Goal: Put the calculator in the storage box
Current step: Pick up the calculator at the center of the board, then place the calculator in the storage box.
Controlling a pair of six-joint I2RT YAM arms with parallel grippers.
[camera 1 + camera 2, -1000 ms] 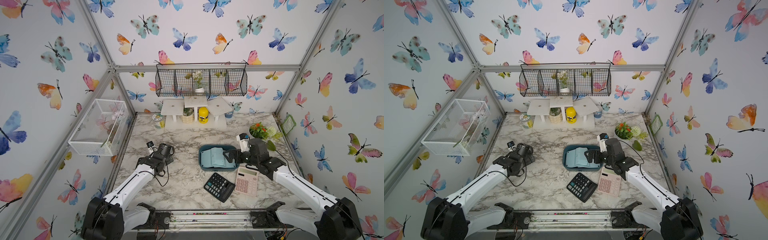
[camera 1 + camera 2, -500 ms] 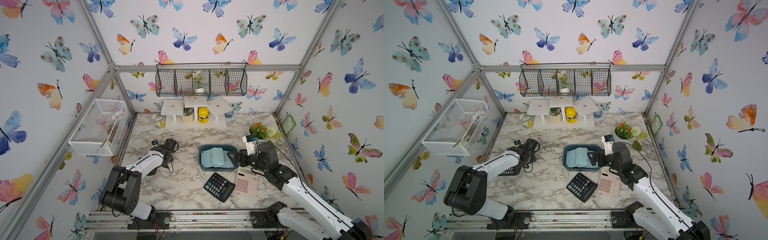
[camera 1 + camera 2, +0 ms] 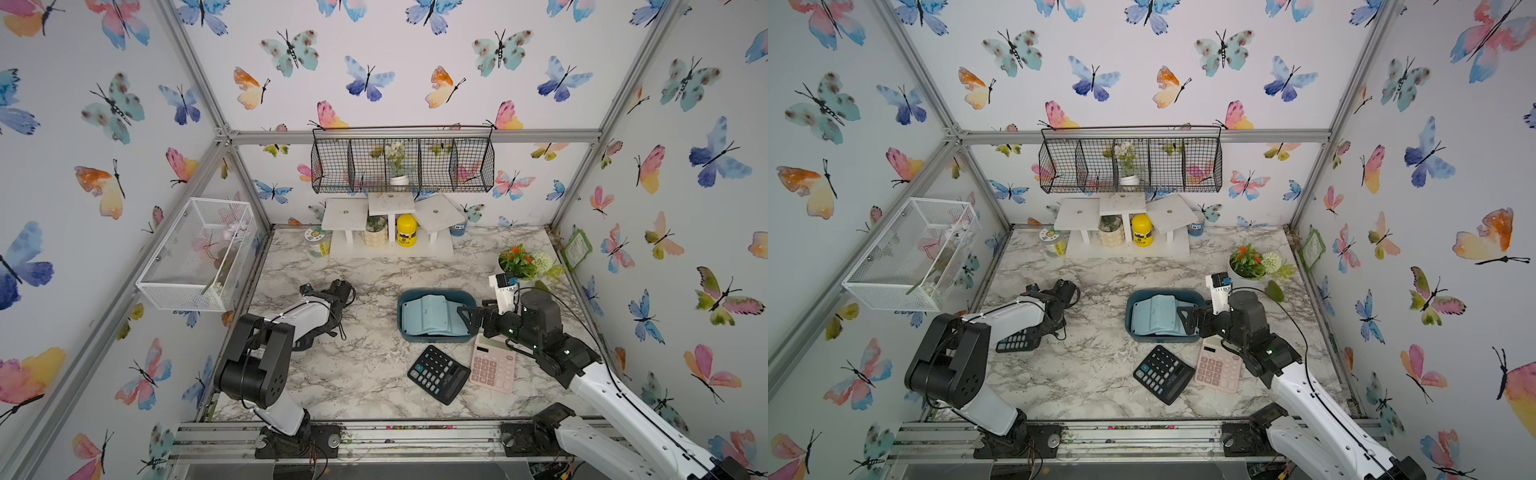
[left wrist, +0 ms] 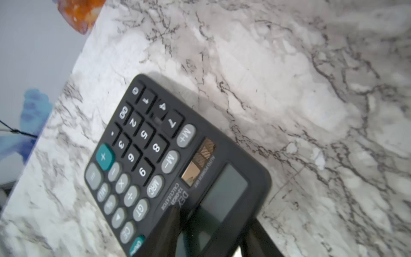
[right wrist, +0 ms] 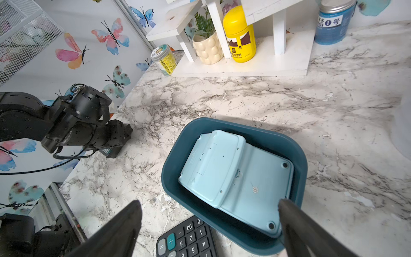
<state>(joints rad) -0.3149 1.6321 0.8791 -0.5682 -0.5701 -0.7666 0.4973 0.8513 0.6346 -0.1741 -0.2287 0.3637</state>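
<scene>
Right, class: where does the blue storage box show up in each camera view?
Both top views: the storage box sits near the middle, lower half.
Left wrist: not in it.
Right wrist: centre, filling the lower middle.
Landmark: the pale blue calculator lying face down inside it.

We see a dark teal-blue box with a pale blue calculator in it. Close by are a black calculator with two teal keys and a pink calculator. A second black calculator has black number keys, grey function keys and a teal plus key. The table is white marble with grey veins. The walls are white with blue, pink, orange and teal butterflies. We also see a yellow bottle, a black wire basket and a white mesh basket.
</scene>
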